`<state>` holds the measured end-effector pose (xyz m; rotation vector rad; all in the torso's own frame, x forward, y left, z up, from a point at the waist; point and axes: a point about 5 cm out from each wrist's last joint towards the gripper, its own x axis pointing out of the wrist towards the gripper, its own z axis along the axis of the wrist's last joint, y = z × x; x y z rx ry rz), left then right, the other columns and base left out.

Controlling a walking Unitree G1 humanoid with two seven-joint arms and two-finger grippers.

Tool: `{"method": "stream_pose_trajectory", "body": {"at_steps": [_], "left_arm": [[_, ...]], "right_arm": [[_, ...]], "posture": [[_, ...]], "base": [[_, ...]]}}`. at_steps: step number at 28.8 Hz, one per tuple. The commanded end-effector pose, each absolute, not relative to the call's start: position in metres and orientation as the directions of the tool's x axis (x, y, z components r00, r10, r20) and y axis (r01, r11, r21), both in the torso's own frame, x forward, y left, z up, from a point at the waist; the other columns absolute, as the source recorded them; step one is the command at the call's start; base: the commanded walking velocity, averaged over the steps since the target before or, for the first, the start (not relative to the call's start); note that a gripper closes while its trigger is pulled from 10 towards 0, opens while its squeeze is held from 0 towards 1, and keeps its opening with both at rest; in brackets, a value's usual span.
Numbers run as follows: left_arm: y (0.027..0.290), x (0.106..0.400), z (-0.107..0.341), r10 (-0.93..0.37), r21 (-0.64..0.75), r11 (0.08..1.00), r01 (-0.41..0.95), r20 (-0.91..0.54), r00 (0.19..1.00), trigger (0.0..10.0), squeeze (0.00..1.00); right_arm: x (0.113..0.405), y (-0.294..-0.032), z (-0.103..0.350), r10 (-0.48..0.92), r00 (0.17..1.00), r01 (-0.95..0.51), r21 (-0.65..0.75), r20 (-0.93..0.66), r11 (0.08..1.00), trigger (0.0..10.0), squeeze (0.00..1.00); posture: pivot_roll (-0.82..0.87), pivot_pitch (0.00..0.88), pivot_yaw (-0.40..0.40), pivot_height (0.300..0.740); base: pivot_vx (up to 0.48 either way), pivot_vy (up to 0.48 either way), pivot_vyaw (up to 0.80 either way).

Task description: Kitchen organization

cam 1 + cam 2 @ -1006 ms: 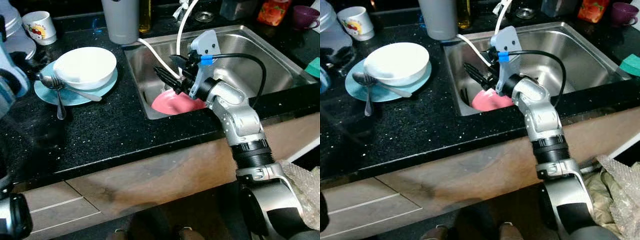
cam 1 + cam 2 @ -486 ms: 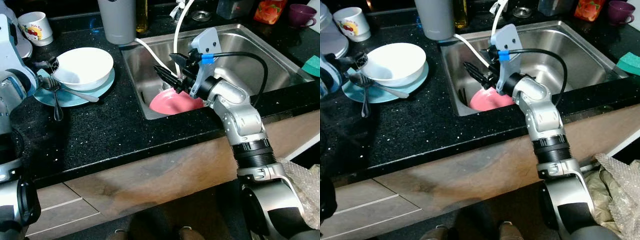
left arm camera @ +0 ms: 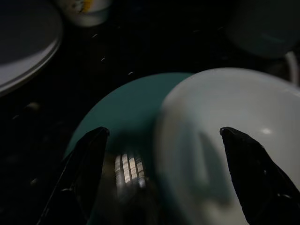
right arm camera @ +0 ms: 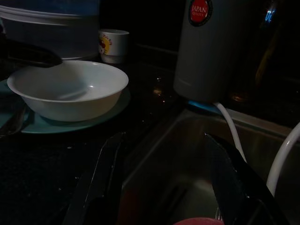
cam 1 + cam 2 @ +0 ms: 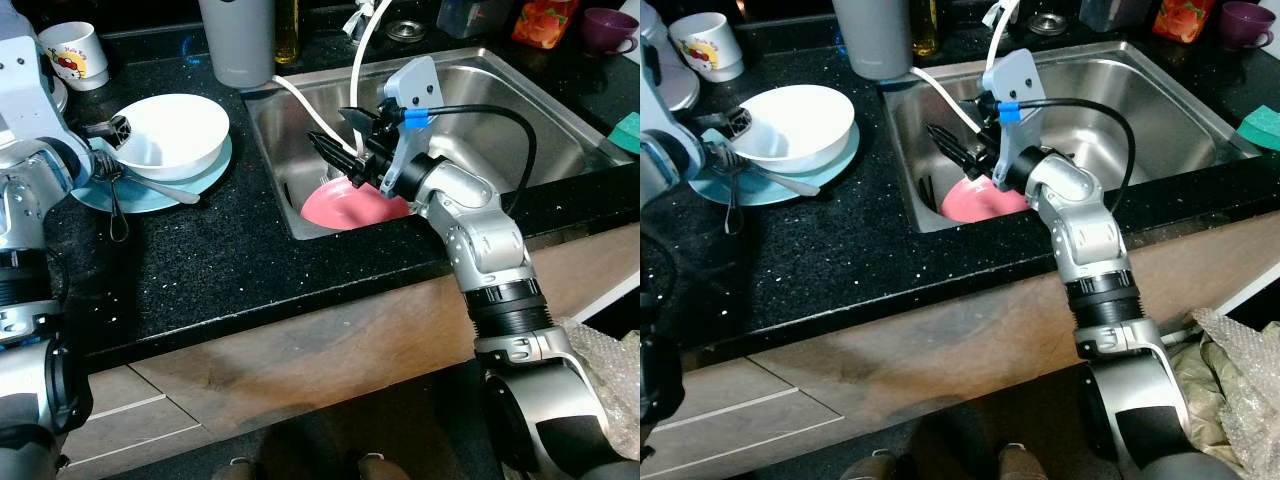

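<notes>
A white bowl (image 5: 175,130) sits on a teal plate (image 5: 150,192) on the black counter, with a spoon (image 5: 165,186) and a fork (image 5: 113,200) lying beside it. My left gripper (image 5: 112,130) is open at the bowl's left rim; in the left wrist view the rim (image 3: 164,117) lies between the spread fingers (image 3: 86,164). My right gripper (image 5: 337,135) hangs open over the left end of the steel sink (image 5: 520,100). It is well above a pink plate (image 5: 355,205) lying in the basin and holds nothing.
A grey canister (image 5: 238,40) and a printed mug (image 5: 72,50) stand at the back of the counter. White hoses (image 5: 360,60) run down into the sink. A purple cup (image 5: 608,28), an orange packet (image 5: 545,22) and a teal sponge (image 5: 628,130) are at the far right.
My left arm has come up from the left side and brought its open gripper to the bowl's rim. The right gripper has stayed over the pink plate.
</notes>
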<state>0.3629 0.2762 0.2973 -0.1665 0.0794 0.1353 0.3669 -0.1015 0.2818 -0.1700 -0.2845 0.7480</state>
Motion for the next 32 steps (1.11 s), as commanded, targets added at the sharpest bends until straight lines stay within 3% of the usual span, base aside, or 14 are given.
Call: {"method": "stream_pose_trajectory", "body": {"at_steps": [1,16,17,18,19,21,32], "left_arm": [[0.2732,0.3667,0.2977,0.108,-0.157,0.980,-0.122,-0.092,0.990,10.0,0.00],[0.2689,0.3746,0.2898,0.036,-0.116,0.991,-0.060,-0.198,0.979,10.0,0.00],[0.2684,0.3748,0.2904,0.031,-0.116,0.992,-0.054,-0.196,0.980,7.9,0.00],[0.2682,0.3753,0.2908,0.026,-0.116,0.992,-0.050,-0.195,0.980,7.1,0.00],[0.2680,0.3755,0.2919,0.022,-0.117,0.992,-0.045,-0.191,0.981,4.3,0.00],[0.2682,0.3758,0.2938,0.016,-0.114,0.993,-0.038,-0.183,0.983,0.3,0.00],[0.2726,0.3746,0.2995,0.024,-0.089,0.995,-0.039,-0.162,0.986,0.0,0.00]], "right_arm": [[0.3634,-0.1001,0.2827,0.703,0.682,-0.656,-0.259,0.200,0.709,10.0,0.00],[0.3640,-0.1017,0.2829,0.705,0.683,-0.654,-0.270,0.192,0.707,10.0,0.00],[0.3640,-0.1019,0.2830,0.704,0.683,-0.653,-0.271,0.192,0.707,10.0,0.00],[0.3641,-0.1021,0.2830,0.704,0.684,-0.653,-0.271,0.192,0.708,10.0,0.00],[0.3641,-0.1022,0.2831,0.704,0.684,-0.652,-0.271,0.192,0.708,10.0,0.00],[0.3642,-0.1025,0.2833,0.703,0.685,-0.651,-0.271,0.193,0.709,10.0,0.00],[0.3643,-0.1024,0.2830,0.705,0.684,-0.652,-0.277,0.188,0.706,10.0,0.00]], "posture": [[0.05,0.170,0.023,0.740],[0.05,0.170,0.026,0.740],[0.05,0.170,0.026,0.740],[0.05,0.170,0.026,0.740],[0.05,0.170,0.026,0.740],[0.05,0.170,0.026,0.740],[0.06,0.162,0.025,0.740]], "base": [[0.000,0.000,0.00],[0.000,0.000,0.00],[0.000,0.000,0.00],[0.000,0.000,0.00],[0.000,0.000,0.00],[0.000,0.000,0.00],[0.000,0.000,0.00]]}}
